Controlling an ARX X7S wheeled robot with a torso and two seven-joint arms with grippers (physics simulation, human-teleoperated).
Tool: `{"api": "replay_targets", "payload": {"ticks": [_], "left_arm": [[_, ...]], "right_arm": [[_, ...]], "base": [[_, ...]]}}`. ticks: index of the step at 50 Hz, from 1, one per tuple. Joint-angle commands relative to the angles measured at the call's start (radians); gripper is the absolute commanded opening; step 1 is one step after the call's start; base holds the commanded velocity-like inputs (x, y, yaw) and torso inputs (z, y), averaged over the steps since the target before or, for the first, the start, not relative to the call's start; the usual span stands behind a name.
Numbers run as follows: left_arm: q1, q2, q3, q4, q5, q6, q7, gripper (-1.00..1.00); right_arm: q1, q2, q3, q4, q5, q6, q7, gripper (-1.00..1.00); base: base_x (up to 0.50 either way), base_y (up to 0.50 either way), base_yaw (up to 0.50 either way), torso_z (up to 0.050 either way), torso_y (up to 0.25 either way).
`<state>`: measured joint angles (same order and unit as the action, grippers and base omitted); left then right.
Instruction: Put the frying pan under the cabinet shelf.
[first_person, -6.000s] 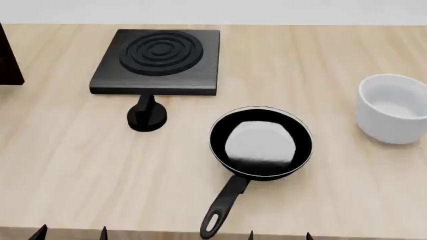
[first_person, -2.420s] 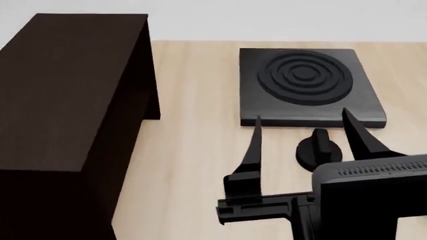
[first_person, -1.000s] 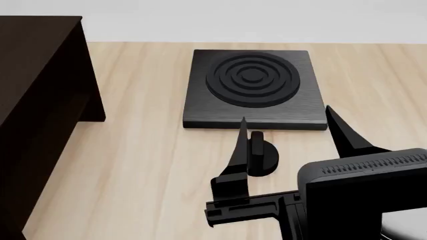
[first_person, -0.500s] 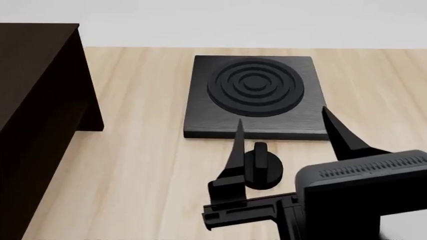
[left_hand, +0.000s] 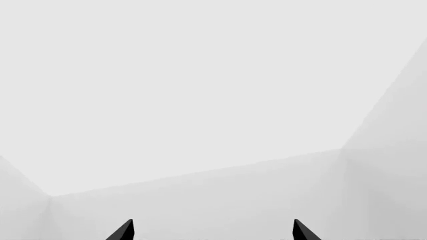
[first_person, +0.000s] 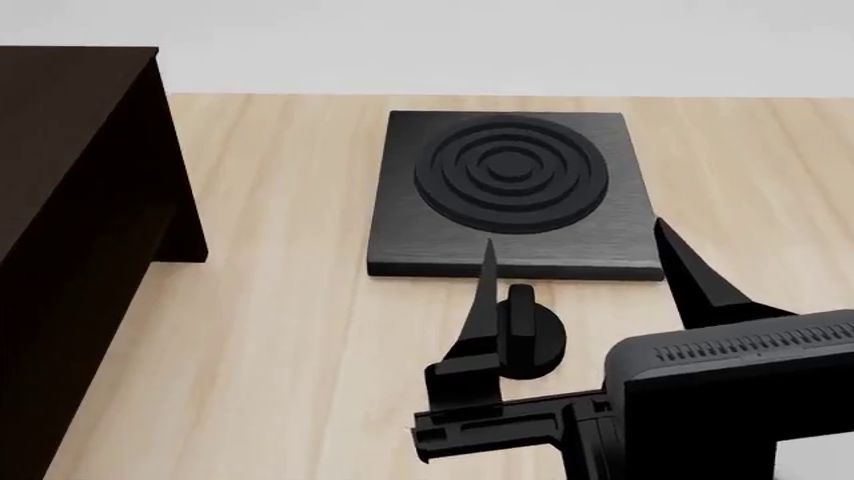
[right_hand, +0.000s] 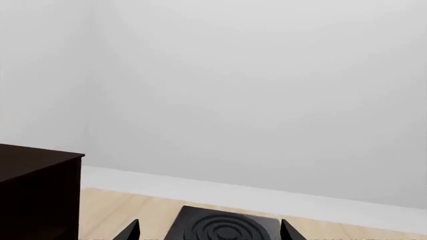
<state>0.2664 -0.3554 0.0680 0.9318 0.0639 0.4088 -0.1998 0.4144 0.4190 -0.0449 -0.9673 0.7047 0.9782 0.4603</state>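
The frying pan is out of view now. The cabinet shelf (first_person: 67, 200), a large dark brown board cabinet, stands at the left of the head view and also shows in the right wrist view (right_hand: 33, 190). My right gripper (first_person: 574, 233) is open and empty. It hovers over the table in front of the burner plate, with its fingers (first_person: 478, 310) on either side of the small knob as seen from above. In its own wrist view, the right gripper (right_hand: 210, 222) points at the burner plate. My left gripper (left_hand: 213, 222) is open and empty, facing bare pale walls.
A square black burner plate (first_person: 510, 185) with concentric rings lies on the wooden table (first_person: 294, 330); it also shows in the right wrist view (right_hand: 227, 227). A small round black knob (first_person: 527, 335) sits just in front of it. A pale wall runs behind the table.
The head view swung from the pan toward the cabinet, then back right to the burner plate. In the last half second my right gripper shifted slightly right and nearer. Nothing was grasped.
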Motion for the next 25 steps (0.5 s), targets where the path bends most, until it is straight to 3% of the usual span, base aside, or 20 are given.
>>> {"api": "replay_targets", "payload": {"ticks": [1, 12, 25], "left_arm": [[-0.003, -0.002, 0.002, -0.006, 0.004, -0.001, -0.005, 1.00], [-0.005, -0.005, 0.004, -0.007, 0.006, -0.003, -0.007, 1.00], [-0.006, -0.009, 0.007, -0.011, 0.004, -0.001, -0.012, 1.00]], "right_arm": [[0.003, 0.010, -0.009, 0.000, 0.011, 0.007, 0.013, 1.00], [0.005, 0.015, -0.006, -0.001, 0.023, -0.002, 0.022, 1.00], [-0.004, 0.018, -0.002, 0.005, 0.034, -0.020, 0.030, 1.00]], "base": [[0.00, 0.00, 0.00, 0.000, 0.000], [0.08, 0.14, 0.00, 0.000, 0.000], [0.30, 0.03, 0.00, 0.000, 0.000]]}}
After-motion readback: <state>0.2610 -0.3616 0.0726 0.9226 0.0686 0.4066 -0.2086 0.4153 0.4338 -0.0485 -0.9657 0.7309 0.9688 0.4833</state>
